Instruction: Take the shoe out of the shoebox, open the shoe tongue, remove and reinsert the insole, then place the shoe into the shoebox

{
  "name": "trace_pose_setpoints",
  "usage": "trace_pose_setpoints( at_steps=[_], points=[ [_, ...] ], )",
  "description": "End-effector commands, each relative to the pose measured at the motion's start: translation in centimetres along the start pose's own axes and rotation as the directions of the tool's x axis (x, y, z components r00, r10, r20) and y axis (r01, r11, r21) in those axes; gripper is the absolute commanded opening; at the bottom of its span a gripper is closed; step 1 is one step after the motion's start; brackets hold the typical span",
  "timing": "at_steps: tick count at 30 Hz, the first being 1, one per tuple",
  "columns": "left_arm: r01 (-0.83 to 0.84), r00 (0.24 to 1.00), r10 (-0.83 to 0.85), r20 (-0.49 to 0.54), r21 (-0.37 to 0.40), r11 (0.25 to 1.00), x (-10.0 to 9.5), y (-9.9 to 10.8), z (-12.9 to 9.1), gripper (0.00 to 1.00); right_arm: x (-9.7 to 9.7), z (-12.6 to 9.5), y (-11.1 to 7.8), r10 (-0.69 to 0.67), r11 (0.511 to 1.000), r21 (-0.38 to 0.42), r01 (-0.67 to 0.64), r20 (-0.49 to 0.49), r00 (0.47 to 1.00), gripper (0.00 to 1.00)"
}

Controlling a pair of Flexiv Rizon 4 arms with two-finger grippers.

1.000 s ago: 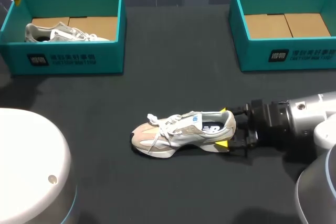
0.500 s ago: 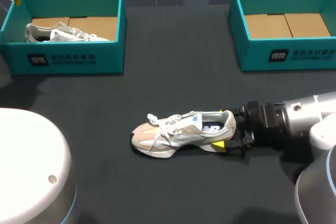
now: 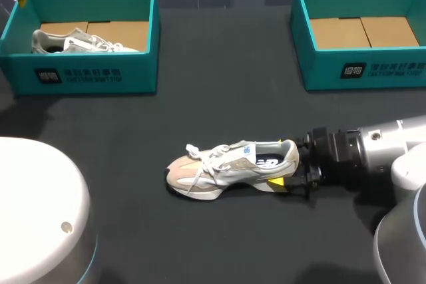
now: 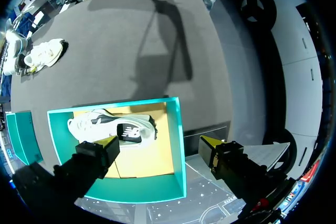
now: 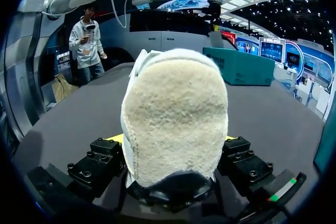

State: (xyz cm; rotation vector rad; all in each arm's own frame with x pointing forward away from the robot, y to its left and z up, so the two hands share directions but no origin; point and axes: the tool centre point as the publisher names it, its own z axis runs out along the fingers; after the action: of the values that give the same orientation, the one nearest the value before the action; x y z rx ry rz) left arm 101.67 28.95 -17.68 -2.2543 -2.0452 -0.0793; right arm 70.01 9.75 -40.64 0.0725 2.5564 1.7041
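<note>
— Head view first: where is the shoe against the hand?
— The beige and grey lace-up sneaker (image 3: 226, 167) stands on its sole in the near middle of the black table (image 3: 219, 91), toe left, heel right. The right gripper (image 3: 285, 162) comes in from the right and is clamped on the heel, one yellow-tipped finger on its far side and one on its near side

— And the boxes?
— The teal shoebox at far left (image 3: 86, 76) holds a white and grey sneaker (image 3: 76, 41) on a brown cardboard floor. The teal shoebox at far right (image 3: 363, 70) shows only its cardboard floor. Both stand well apart from the held sneaker, with black tabletop between

— The left wrist view?
— The left gripper (image 4: 157, 142) hangs above the far-left box with its fingers spread wide, grasping nothing. The white and grey sneaker lies under it, inside the box and close to one wall. The beige sneaker shows small, far across the table

— The right wrist view?
— The sneaker's fuzzy cream heel sits between the fingers, with both black finger blocks pressed against its sides. Tabletop runs ahead to a teal box, well apart
</note>
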Motion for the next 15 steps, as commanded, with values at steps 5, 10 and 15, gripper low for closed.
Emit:
trace_pose_setpoints(
  at_steps=[5, 10, 15],
  points=[
    [-0.001, 1.000, 0.001, -0.001, 0.002, 1.000, 0.05, 0.08, -0.04, 1.00, 0.26, -0.15, 0.12, 0.005, 1.000, 0.007, -0.005, 0.010, 1.000, 0.00],
    [-0.001, 1.000, 0.001, -0.001, 0.002, 1.000, 0.05, 0.08, -0.04, 1.00, 0.26, -0.15, 0.12, 0.005, 1.000, 0.007, -0.005, 0.010, 1.000, 0.00],
    [-0.001, 1.000, 0.001, -0.001, 0.002, 1.000, 0.05, 0.08, -0.04, 1.00, 0.26, -0.15, 0.12, 0.005, 1.000, 0.007, -0.005, 0.010, 1.000, 0.00]
  ],
)
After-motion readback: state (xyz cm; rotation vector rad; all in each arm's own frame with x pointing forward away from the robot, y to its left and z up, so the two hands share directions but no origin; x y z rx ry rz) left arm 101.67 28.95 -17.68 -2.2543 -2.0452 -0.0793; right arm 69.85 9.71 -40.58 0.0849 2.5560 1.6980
